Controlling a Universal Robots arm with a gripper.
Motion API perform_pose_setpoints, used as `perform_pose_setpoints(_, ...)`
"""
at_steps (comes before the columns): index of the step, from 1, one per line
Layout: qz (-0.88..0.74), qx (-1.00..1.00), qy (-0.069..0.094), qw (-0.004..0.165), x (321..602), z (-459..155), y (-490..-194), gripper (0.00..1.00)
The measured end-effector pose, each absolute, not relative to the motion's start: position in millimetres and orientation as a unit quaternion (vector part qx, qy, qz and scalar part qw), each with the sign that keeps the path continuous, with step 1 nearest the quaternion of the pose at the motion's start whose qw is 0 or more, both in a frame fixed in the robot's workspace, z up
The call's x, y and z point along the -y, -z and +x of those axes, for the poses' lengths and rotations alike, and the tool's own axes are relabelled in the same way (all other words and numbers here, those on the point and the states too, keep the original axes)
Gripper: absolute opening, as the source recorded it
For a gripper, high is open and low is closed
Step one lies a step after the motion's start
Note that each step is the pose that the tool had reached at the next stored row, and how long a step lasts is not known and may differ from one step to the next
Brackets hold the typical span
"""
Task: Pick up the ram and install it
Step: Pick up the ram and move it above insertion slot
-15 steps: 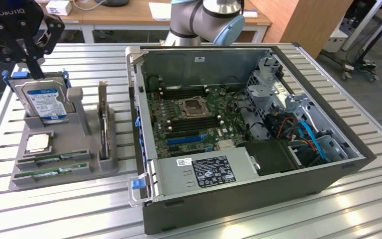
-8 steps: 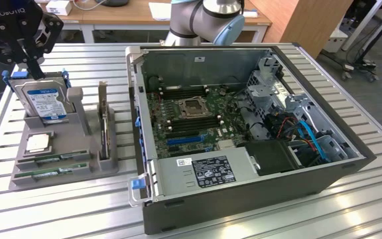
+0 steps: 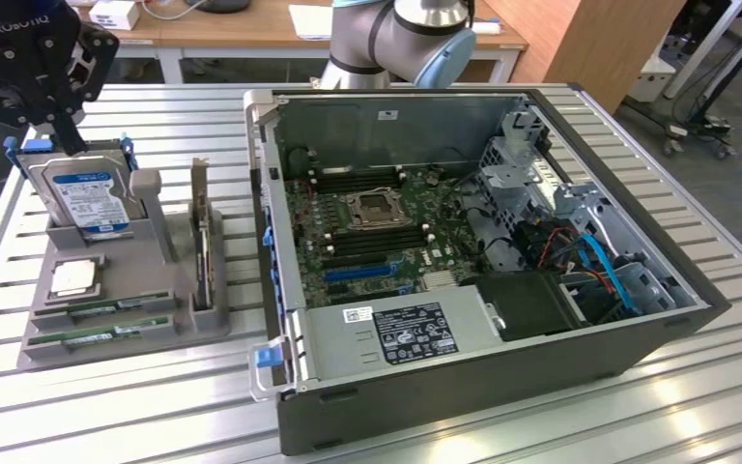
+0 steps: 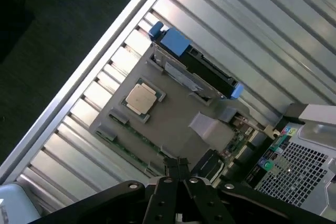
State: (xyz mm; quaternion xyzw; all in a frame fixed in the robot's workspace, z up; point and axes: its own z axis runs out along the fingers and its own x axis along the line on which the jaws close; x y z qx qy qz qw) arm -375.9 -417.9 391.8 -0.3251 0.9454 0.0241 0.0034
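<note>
Two ram sticks, thin and green, lie in the front slots of a grey holder (image 3: 152, 280): one (image 3: 98, 311) just behind the other (image 3: 100, 335). In the wrist view they show as green strips (image 4: 135, 139) along the holder's edge. My gripper (image 3: 72, 145) hangs high at the exterior view's upper left, above the back of the holder near the hard drive. Its fingers (image 4: 177, 167) are pressed together with nothing between them. The open computer case (image 3: 474, 242) lies to the holder's right, its motherboard (image 3: 371, 222) exposed.
The holder also carries a blue-labelled hard drive (image 3: 88, 198) in a blue bracket, a CPU (image 3: 74, 278) and an upright expansion card (image 3: 200, 232). All of it stands on a slatted metal table (image 3: 88, 406). The arm's base (image 3: 385, 48) rises behind the case.
</note>
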Motion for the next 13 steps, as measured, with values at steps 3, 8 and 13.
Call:
perform_pose_setpoints(3, -0.351, -0.936, -0.024, 0.003, 417.9, -375.9, -391.6, 0.1)
perform_pose_setpoints(8, -0.393, -0.919, -0.024, 0.002, 417.9, -375.9, -391.3, 0.1)
perform_pose_setpoints(13, -0.434, -0.9, -0.024, 0.0, 417.9, -375.9, -390.8, 0.1)
